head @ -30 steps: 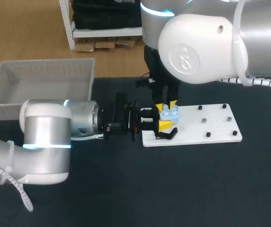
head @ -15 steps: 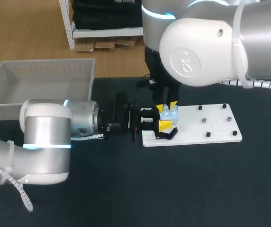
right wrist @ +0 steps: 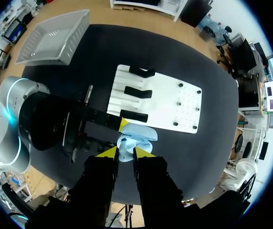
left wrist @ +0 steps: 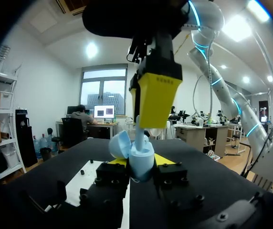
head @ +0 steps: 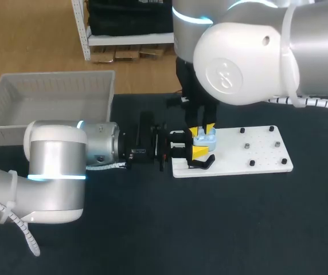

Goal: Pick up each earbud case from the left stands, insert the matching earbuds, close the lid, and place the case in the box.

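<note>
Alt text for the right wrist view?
A light blue earbud case, lid open, sits just ahead of the right hand, gripped from the side by the left hand. Beyond lie a white board with black stands and a grey basket.

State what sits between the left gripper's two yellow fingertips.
The light-blue earbud case, lid open, sits clamped between both tips of the left gripper. The left wrist view shows it.

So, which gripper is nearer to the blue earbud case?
Left. The left gripper is shut on the earbud case, one finger on each side. The right gripper is directly above the open case, very close, but contact is unclear.
</note>
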### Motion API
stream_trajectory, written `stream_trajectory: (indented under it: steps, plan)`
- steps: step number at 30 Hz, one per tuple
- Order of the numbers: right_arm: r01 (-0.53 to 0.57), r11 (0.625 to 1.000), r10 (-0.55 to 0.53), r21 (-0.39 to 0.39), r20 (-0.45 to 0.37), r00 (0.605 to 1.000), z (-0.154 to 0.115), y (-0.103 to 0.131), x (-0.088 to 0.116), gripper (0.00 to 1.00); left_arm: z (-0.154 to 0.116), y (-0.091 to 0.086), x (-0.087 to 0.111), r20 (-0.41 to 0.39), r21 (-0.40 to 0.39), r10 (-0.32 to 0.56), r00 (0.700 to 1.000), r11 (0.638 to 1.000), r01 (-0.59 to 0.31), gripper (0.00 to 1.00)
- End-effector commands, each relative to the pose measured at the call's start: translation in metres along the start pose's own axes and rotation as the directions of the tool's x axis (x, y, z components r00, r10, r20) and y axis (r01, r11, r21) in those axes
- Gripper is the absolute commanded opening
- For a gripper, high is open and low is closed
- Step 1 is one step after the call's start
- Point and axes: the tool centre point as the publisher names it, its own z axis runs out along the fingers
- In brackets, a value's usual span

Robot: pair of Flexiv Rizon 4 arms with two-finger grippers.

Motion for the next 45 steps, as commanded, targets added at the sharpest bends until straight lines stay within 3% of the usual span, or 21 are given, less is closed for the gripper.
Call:
stream_trajectory:
  steps: [1, 41, 42, 44, 45]
  plan:
    - [-0.001, 1.000, 0.001, 0.001, -0.001, 1.000, 0.001, 0.001, 0.000, 0.00, 0.000, -0.001, 0.001, 0.004, -0.004, 0.003, 1.000, 1.000, -0.003, 0.00]
    - [0.014, 1.000, -0.014, 0.002, -0.028, 1.000, 0.015, 0.002, -0.001, 0.00, 0.000, -0.001, 0.001, 0.004, -0.004, 0.003, 1.000, 1.000, -0.003, 0.00]
    - [0.014, 1.000, -0.014, 0.002, -0.029, 0.999, 0.015, 0.003, -0.001, 0.02, 0.000, -0.001, 0.001, 0.004, -0.004, 0.003, 1.000, 1.000, -0.003, 0.00]
    - [0.015, 1.000, -0.015, 0.002, -0.031, 0.999, 0.015, 0.003, -0.002, 0.43, 0.000, -0.001, 0.001, 0.004, -0.004, 0.003, 1.000, 1.000, -0.003, 0.00]
    - [0.015, 1.000, -0.015, 0.002, -0.031, 0.999, 0.014, 0.003, -0.001, 0.58, 0.000, -0.001, 0.001, 0.004, -0.004, 0.003, 1.000, 1.000, -0.003, 0.00]
